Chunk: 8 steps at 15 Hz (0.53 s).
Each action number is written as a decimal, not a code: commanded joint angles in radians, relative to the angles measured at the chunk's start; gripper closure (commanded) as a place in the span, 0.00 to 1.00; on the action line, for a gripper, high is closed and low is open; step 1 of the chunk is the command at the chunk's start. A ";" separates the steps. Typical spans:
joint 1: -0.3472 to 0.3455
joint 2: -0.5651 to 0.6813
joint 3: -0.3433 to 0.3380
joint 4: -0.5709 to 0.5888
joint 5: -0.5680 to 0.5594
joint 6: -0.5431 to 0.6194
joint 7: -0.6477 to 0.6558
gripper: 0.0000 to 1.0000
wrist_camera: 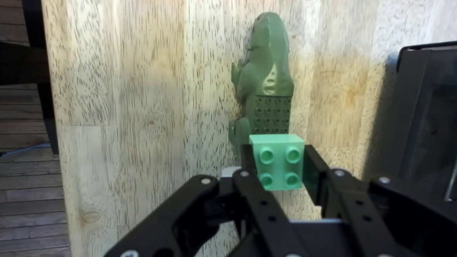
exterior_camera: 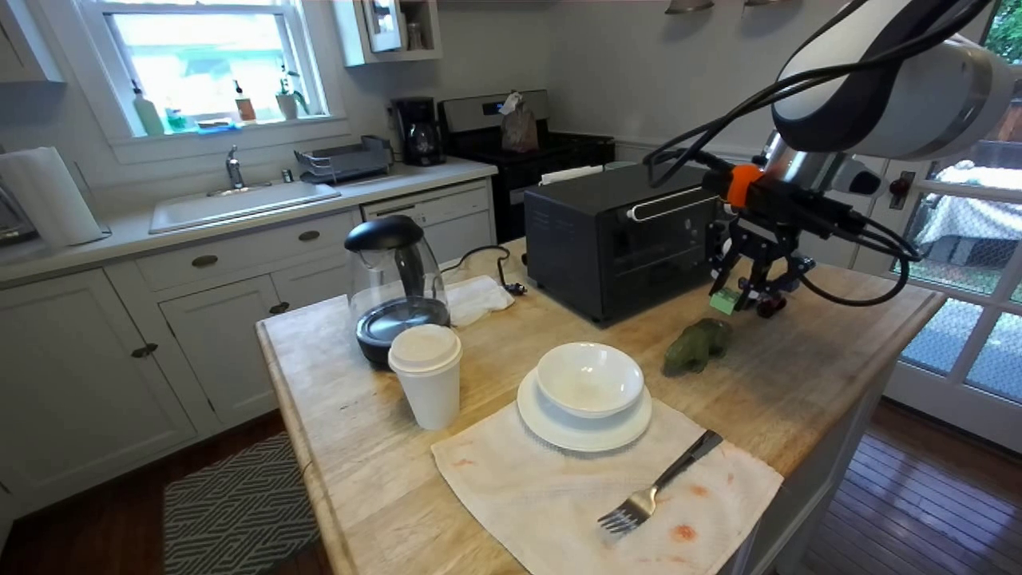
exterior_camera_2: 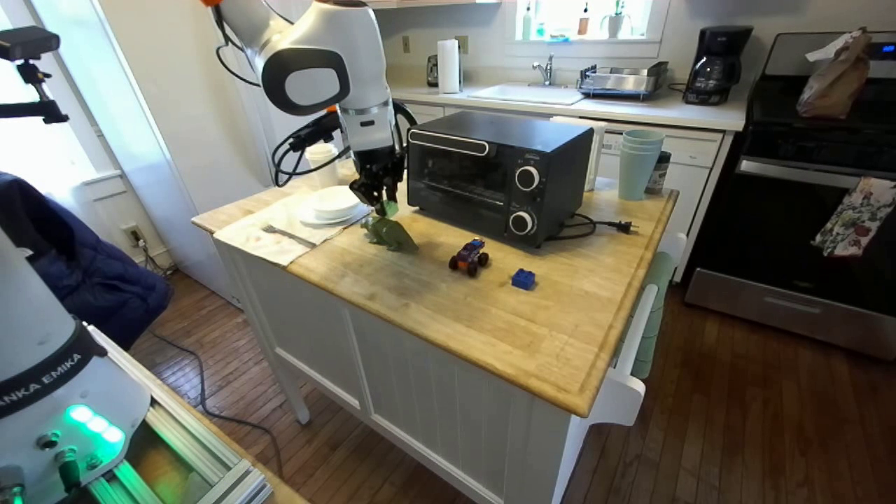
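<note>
1. Mint-green brick [wrist_camera: 277, 166] in my black claw [wrist_camera: 278, 157].
2. Dark green animal [wrist_camera: 267, 71] below me.
3. Black oven [exterior_camera_2: 490, 168] beside me.
4. Farther from me: white bowl [exterior_camera: 589, 379], cream cloth [exterior_camera: 559, 487] with orange blotches.

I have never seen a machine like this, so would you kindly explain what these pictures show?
The machine is a robot arm ending in a two-fingered hand. Two pictures come from cameras standing apart from it; the close-up comes from a camera on the arm, looking down. The hand grips a light green toy brick, held off the wooden table near a green toy animal. The table also holds a toaster oven, a toy truck, a blue toy brick, a kettle, a lidded cup, and a cloth bearing a fork and a bowl on a plate.
</note>
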 commanded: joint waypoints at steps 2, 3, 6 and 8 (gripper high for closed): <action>-0.005 -0.001 0.005 0.001 -0.004 -0.001 0.004 0.64; -0.005 -0.001 0.005 0.000 -0.004 0.000 0.004 0.64; -0.001 0.005 0.004 0.002 -0.014 0.002 0.023 0.89; 0.003 0.009 0.008 0.005 -0.006 -0.003 0.029 0.89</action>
